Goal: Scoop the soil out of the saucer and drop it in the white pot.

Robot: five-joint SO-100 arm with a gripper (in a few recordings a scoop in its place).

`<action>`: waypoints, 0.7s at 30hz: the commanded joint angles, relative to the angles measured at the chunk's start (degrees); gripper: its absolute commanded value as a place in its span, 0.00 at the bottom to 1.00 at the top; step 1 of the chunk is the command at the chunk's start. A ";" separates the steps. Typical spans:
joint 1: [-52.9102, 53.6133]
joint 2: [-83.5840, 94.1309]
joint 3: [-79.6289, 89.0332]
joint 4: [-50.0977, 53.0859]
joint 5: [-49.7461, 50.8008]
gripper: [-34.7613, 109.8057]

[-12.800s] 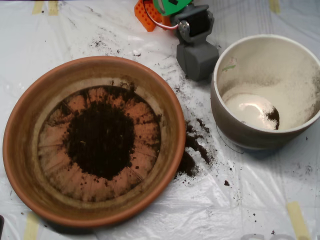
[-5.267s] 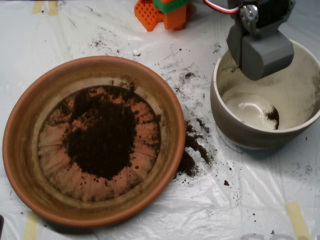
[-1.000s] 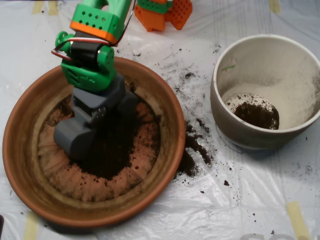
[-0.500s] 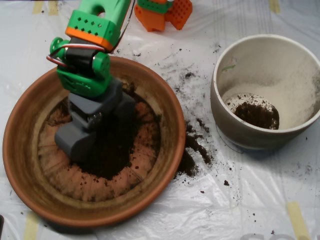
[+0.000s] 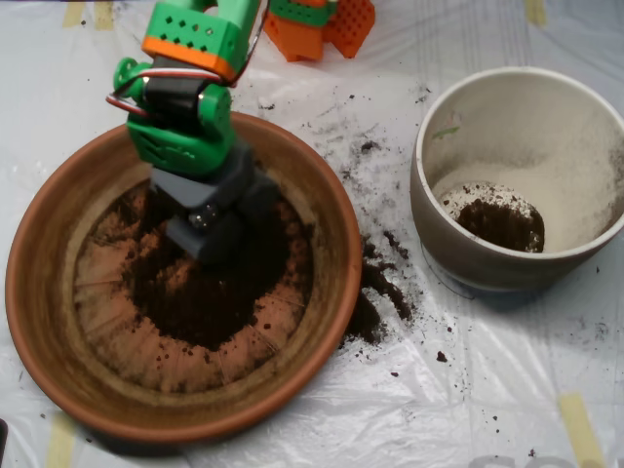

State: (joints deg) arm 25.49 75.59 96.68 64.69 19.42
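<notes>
While most soil (image 5: 210,297) is sitting in the saucer (image 5: 49,322), the claw (image 5: 207,232), its opening unreadable, is down in it, the white pot (image 5: 458,249) holding little.

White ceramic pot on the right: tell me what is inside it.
Inside the round off-white ceramic pot lies a small clump of dark crumbly soil at the bottom right, on a dusty cream floor. The near inner wall is hidden behind the rim.

We've got a matt, rough terracotta saucer (image 5: 39,292) holding crumbly dark soil (image 5: 210,292), next to a dusty off-white ceramic pot (image 5: 439,224). The scoop (image 5: 210,229) looks like matt grey plastic, all sitting on crinkly, shiny plastic sheeting (image 5: 487,390).
</notes>
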 commanded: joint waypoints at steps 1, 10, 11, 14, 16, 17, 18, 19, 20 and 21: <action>-2.02 6.24 0.00 0.97 0.70 0.24; -2.81 9.14 -10.02 7.56 0.00 0.24; -2.99 9.14 -11.87 8.70 -0.09 0.24; -3.78 9.23 -17.84 12.57 -0.62 0.24; -4.83 9.58 -21.53 15.12 -1.05 0.24; -5.36 9.84 -23.47 16.61 -1.23 0.24; -5.98 10.37 -25.05 17.84 -1.41 0.24; -6.68 11.07 -26.37 18.81 -1.58 0.24; -7.56 11.69 -27.51 19.78 -1.85 0.24; -8.61 12.22 -28.83 20.92 -2.11 0.24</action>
State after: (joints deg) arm 18.72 78.13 75.76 82.44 17.49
